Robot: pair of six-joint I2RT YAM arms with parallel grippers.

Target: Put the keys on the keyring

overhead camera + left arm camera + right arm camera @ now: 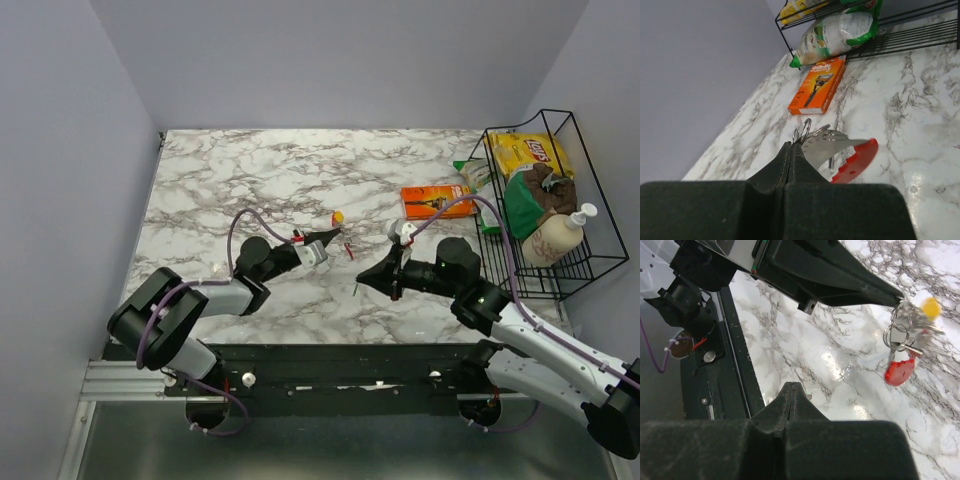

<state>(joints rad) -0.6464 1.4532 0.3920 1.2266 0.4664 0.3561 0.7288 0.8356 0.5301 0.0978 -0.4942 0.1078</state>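
Note:
My left gripper [333, 233] [791, 145] is shut on the keyring [805, 127] [900, 319], held a little above the marble table [220, 200]. A red-headed key [856, 161] [899, 373] and a yellow-headed key [338, 216] [930, 307] hang from the ring. My right gripper [358, 283] [792, 385] is shut just right of and nearer than the ring, its tip pointing left. A small greenish sliver of a key [809, 396] sticks out beside that tip; the rest is hidden between the fingers.
An orange flat packet [435, 200] [818, 86] lies on the table at the right. To the right of it a black wire rack [585, 270] holds a yellow chip bag [528, 152], a green bag [837, 32] and a pump bottle [555, 238]. Purple cables run along both arms.

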